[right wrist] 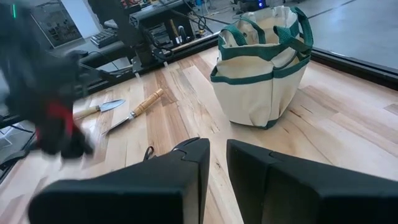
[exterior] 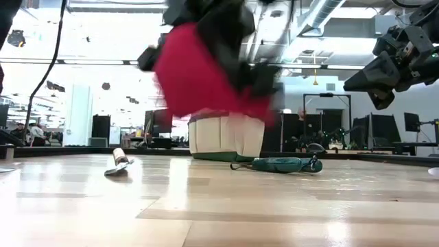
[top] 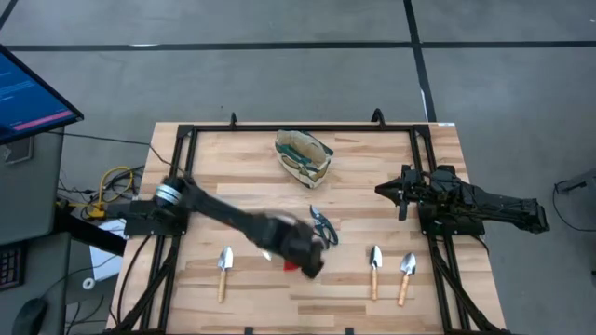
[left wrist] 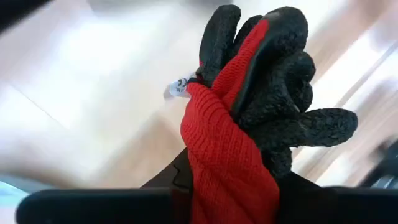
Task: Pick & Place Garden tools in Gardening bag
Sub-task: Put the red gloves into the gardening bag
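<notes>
My left gripper (top: 303, 256) is out over the front middle of the table (top: 242, 177), and its fingers are clamped on the red-and-black glove (left wrist: 249, 118). In my left wrist view the glove's red knit cuff sits pinched between my fingers while its black palm and fingers bunch up beyond them. From table height the glove (exterior: 206, 72) hangs clear of the wood, in front of the gardening bag (exterior: 226, 137). That bag (top: 304, 156) stands upright near the back middle of the table, beige with green trim, its mouth open. The pruning shears (top: 323, 226) lie on the wood between the bag and my left gripper, just beside it. One trowel (top: 224, 270) lies near the front edge to the left of my left gripper, and two more trowels (top: 374, 268) (top: 406, 274) lie side by side to its right. My right gripper (top: 389, 192) waits above the right side of the table, pointing toward the bag, its fingers (right wrist: 186, 168) nearly together with a narrow gap and nothing between them.
</notes>
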Robot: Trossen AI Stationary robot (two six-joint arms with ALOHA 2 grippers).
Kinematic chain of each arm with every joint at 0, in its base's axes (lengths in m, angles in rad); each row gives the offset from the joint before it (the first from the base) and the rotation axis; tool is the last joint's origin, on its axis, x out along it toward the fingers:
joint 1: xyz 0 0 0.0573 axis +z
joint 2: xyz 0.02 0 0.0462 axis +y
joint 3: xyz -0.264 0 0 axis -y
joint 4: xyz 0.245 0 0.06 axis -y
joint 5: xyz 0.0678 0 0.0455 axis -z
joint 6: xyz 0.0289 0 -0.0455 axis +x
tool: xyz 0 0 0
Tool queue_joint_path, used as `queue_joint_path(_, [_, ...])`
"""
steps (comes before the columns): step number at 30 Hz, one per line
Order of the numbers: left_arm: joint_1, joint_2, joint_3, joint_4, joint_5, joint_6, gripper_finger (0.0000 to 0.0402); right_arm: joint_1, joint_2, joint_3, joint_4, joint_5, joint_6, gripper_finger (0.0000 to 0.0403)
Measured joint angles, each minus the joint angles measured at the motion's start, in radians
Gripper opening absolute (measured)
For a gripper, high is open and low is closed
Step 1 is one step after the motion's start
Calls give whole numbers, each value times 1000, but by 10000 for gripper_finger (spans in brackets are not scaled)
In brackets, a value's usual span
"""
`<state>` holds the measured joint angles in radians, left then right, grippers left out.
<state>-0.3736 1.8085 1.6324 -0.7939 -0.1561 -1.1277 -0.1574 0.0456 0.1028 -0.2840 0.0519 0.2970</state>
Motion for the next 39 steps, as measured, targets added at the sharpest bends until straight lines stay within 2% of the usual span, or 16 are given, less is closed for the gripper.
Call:
queue_joint_path(3, [70,-117,1,-7,-172,22,67,0,0,0,0,0,0,50])
queue_joint_path(7, [196,-279,3,2,-495,85,67,0,0,0,0,0,0,50])
queue_joint_path(9, [272,-340,3,36,-602,200,67,0,0,0,0,0,0,50])
queue_joint_path(11, [345,-381,3,150,-622,475,67,0,0,0,0,0,0,50])
queue_joint_path(14, [443,-419,3,306,-454,879,67,0,0,0,0,0,0,50])
queue_joint_path(16, [500,-431,4,332,-324,1032,67,0,0,0,0,0,0,50])
queue_joint_path(21, [624,-411,3,242,-12,1226,67,0,0,0,0,0,0,50])
queue_joint_path(24, [675,-375,3,176,132,1328,67,0,0,0,0,0,0,50])
queue_joint_path(31, [763,-277,3,125,294,1626,67,0,0,0,0,-1,0,50])
queue_joint_path(34, [780,-239,3,128,316,1732,67,0,0,0,0,0,0,50])
queue_joint_path(39, [800,-194,3,116,344,1809,67,0,0,0,0,0,0,50])
